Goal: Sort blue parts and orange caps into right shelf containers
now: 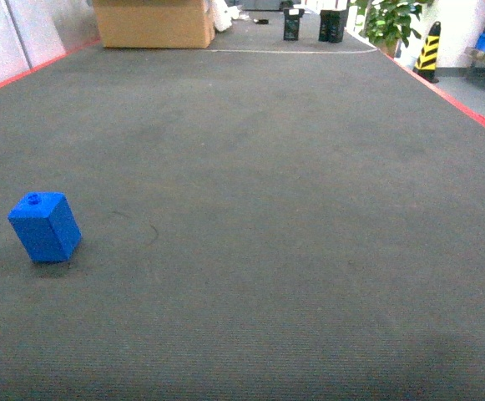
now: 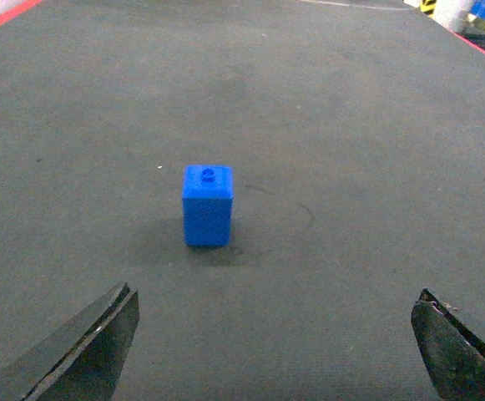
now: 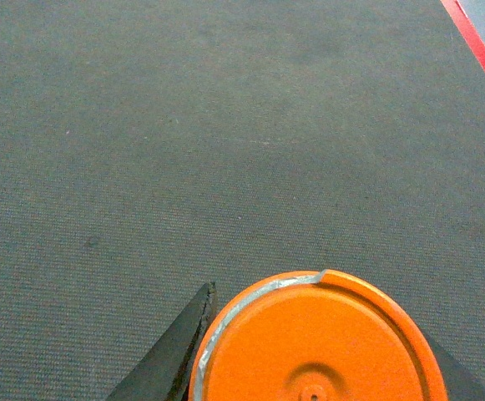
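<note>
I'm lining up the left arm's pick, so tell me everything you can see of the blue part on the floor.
The blue part is a small bright-blue block, plastic by its look, with a round stud on its top face. It stands upright and alone on the dark grey carpet, ahead of the open left end effector, roughly centred between its fingers. Nothing touches it but the carpet.

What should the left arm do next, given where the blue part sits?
Probably ease the left gripper straight forward and down toward the blue part. Its jaws are wide open, and the part stands upright on the carpet ahead, slightly left of centre. The right gripper already grips an orange cap.
</note>
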You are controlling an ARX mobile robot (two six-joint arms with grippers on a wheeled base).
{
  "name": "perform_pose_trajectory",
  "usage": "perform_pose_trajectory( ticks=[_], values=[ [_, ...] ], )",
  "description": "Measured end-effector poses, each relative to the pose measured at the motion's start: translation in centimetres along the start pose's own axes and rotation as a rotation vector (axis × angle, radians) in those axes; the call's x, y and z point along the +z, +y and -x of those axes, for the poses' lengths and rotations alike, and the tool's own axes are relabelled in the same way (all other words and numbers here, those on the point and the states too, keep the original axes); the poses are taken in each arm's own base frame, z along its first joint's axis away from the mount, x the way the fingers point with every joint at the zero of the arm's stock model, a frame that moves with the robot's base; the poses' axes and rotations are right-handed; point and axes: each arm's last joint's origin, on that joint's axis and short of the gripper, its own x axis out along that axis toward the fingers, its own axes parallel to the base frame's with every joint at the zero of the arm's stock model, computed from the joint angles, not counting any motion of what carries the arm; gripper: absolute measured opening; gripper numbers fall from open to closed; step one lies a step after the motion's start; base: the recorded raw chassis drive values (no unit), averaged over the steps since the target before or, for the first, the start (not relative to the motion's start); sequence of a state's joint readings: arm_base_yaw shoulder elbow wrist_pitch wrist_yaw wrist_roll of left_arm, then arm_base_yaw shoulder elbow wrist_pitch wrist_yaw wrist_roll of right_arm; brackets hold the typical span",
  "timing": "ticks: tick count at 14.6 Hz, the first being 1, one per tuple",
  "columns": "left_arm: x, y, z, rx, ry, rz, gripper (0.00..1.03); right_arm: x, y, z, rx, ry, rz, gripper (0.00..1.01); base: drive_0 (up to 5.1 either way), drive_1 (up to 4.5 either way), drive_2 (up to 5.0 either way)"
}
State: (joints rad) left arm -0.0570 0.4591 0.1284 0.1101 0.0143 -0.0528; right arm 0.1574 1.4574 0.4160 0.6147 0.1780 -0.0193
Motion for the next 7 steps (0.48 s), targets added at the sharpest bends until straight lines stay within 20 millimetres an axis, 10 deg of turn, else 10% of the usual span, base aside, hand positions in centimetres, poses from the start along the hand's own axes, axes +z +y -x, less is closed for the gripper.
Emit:
perform_pose_trajectory(
  ticks=[2, 7],
  values=[
    [3.0, -0.4, -9.1, -0.061, 0.151, -0.026, 0.98, 0.0, 0.0, 0.0, 0.0, 0.0, 0.0, 0.44, 0.0, 0.0, 0.0],
    [2.8, 2.2, -19.6, 0.021, 0.309, -0.027, 0.98, 0.0, 0.0, 0.0, -0.001, 0.0, 0.0, 0.44, 0.0, 0.0, 0.0]
  ],
)
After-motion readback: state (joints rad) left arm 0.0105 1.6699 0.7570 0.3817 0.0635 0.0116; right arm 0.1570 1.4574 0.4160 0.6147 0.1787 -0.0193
